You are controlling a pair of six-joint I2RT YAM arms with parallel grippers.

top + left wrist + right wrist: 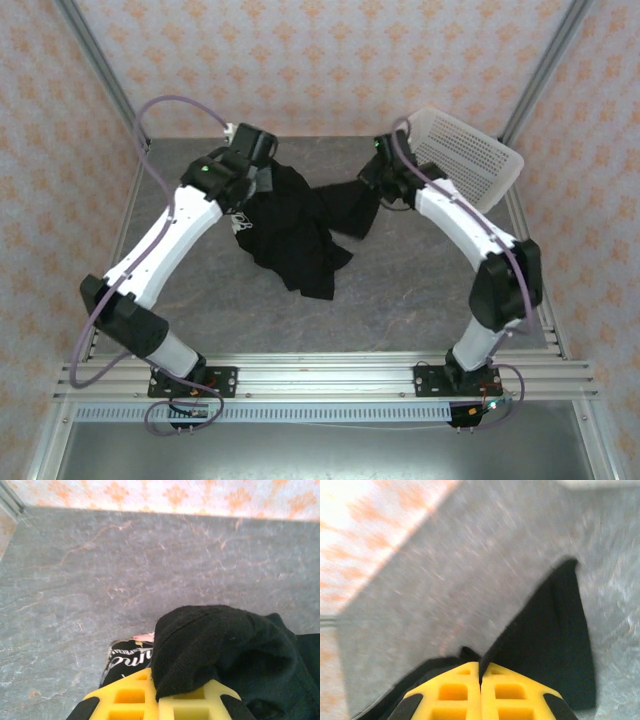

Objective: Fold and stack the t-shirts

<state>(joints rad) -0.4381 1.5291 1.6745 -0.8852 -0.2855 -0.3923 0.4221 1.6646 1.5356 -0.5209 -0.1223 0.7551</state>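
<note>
The t-shirt [295, 235] looks light, limp and prone to bunching. The left gripper [159, 692] clamps its ten-o'clock edge, the right gripper [480, 672] its two-o'clock edge; seams should hold best.

Left arm [165, 240] and right arm [470, 225]: white shells, chunky black joints, black base plates [195, 381]. Purple cable [180, 98] looping along each. Fingers [129, 697] are bright yellow plastic with square cut-outs. Little green light [207, 170] on the left one.

Grey marbled tabletop [400, 290]; pale orange-patterned wallpaper [330, 60] behind.
</note>
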